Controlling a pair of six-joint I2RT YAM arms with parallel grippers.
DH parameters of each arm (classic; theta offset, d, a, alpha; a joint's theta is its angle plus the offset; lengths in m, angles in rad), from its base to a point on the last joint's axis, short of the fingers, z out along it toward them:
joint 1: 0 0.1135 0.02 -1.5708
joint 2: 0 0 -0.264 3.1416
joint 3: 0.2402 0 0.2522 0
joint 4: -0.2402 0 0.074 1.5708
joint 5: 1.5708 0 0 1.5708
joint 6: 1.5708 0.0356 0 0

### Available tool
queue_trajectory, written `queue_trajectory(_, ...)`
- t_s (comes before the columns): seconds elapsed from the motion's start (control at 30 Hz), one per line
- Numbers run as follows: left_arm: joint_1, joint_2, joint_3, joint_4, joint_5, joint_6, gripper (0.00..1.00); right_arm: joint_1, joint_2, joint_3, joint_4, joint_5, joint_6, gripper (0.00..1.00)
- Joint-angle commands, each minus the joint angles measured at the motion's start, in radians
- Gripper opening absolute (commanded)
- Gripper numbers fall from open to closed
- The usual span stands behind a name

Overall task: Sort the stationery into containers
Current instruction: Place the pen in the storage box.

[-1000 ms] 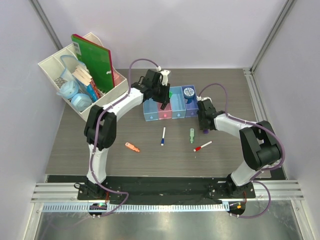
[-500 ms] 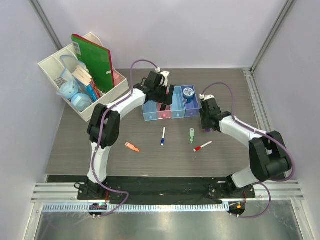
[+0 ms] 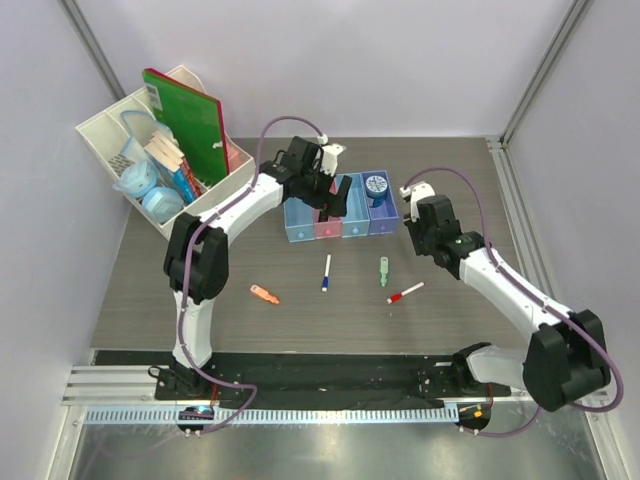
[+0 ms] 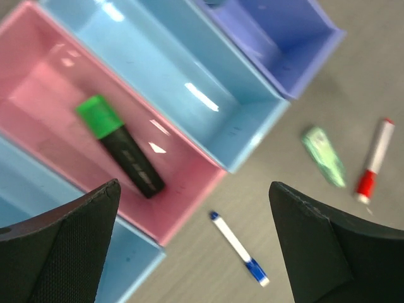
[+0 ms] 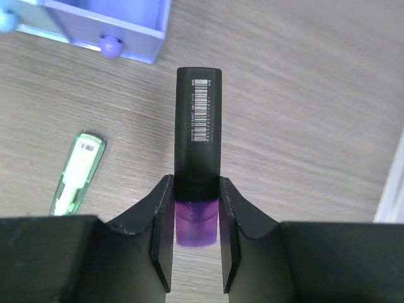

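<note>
The left hand (image 4: 194, 189) gapes wide over the glossy pink bin (image 4: 38, 88), a stubby green-capped marker (image 4: 123, 154) lying inside. The right hand (image 5: 197, 189) pinches a boxy purple-black marker (image 5: 199, 113) above the wood-grained bench (image 5: 303, 126).

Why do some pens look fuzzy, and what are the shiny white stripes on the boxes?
Left wrist view: the red-white pen and pale green marker are blurred, and light glares off the blue bin. Right wrist view: the purple-black marker is sharp, barcode lines clear.
</note>
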Motion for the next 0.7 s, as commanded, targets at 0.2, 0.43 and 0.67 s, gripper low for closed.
queue_trajectory(0.2,0.005,0.011,0.200,-0.407,0.567,0.302,0.97,0.087,-0.186,0.015,-0.014,-0.140,-0.453,0.01)
queue_trajectory(0.43,0.005,0.126,0.429,-0.853,0.630,0.682,0.97,0.174,-0.220,0.095,-0.101,-0.116,-0.649,0.01)
queue_trajectory(0.67,0.002,0.215,0.567,-1.139,0.657,0.884,0.97,0.277,-0.214,0.078,-0.135,-0.046,-0.825,0.01)
